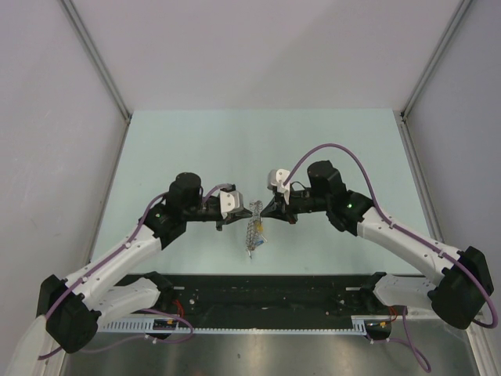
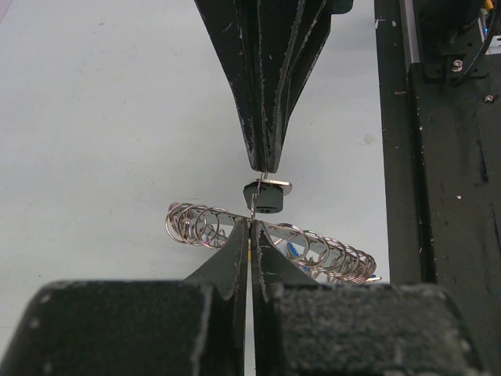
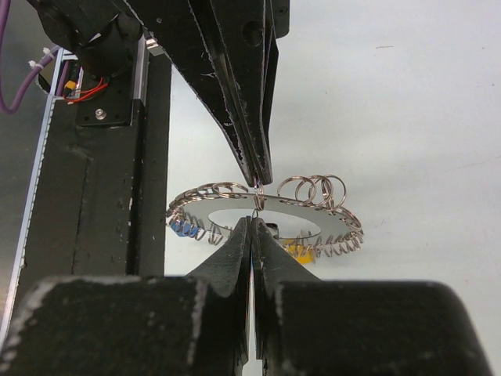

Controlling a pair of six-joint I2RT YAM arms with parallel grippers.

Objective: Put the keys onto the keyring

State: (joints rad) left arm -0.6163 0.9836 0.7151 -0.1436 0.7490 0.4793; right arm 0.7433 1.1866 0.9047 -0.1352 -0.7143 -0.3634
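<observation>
The keyring (image 3: 317, 217) is a flat grey disc with a round hole and many small wire rings along its rim; it hangs steeply tilted between both grippers above the pale table (image 1: 188, 141). My left gripper (image 2: 250, 225) is shut on its rim at one small ring. My right gripper (image 3: 252, 224) comes in from the opposite side, tip to tip, shut on thin metal at a black-headed key (image 2: 268, 197). A blue key (image 3: 182, 228) and a yellow key (image 3: 302, 250) dangle from the rim rings. In the top view the keyring (image 1: 254, 222) sits between the left gripper (image 1: 244, 211) and the right gripper (image 1: 265, 210).
A black rail (image 1: 266, 294) with cables runs along the near edge, to one side of the keyring in both wrist views. Grey walls enclose the table on the left, right and back.
</observation>
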